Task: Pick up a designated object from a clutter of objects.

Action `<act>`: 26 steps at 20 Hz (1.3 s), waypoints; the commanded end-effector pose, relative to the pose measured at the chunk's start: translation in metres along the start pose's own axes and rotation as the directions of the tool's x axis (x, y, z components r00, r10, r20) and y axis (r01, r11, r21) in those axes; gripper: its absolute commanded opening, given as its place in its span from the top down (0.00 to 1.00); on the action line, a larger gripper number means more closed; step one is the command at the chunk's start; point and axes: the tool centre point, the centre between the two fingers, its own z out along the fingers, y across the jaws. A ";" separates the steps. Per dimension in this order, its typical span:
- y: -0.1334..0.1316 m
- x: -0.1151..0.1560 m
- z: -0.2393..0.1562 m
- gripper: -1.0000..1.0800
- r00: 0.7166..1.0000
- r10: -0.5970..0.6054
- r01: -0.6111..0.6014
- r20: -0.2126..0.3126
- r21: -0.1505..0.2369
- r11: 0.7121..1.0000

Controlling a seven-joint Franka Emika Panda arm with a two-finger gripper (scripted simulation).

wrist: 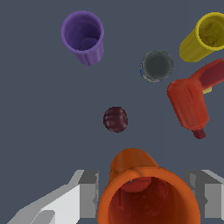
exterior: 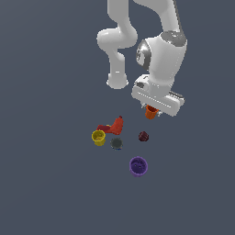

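The small orange cup (exterior: 150, 111) sits between the fingers of my gripper (exterior: 151, 113), under the white hand, in the exterior view. It appears held above the grey floor, apart from the other items. In the wrist view the orange cup (wrist: 146, 192) fills the space between the two grey fingers (wrist: 89, 192), open mouth toward the camera. My gripper (wrist: 148, 199) is shut on it. The other items lie spread out below: yellow cup (exterior: 98, 137), purple cup (exterior: 138, 166), red angular piece (exterior: 113, 125), dark grey round piece (exterior: 116, 143), dark maroon lump (exterior: 143, 136).
In the wrist view the maroon lump (wrist: 115, 119) lies closest to the held cup, then the red piece (wrist: 190, 103), the grey round piece (wrist: 156, 65), the purple cup (wrist: 83, 35) and the yellow cup (wrist: 205, 37). The arm's base (exterior: 117, 81) stands behind the items.
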 end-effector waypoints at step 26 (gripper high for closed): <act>0.089 -0.041 -0.207 1.00 1.000 -0.007 0.007 0.014 -0.015 1.000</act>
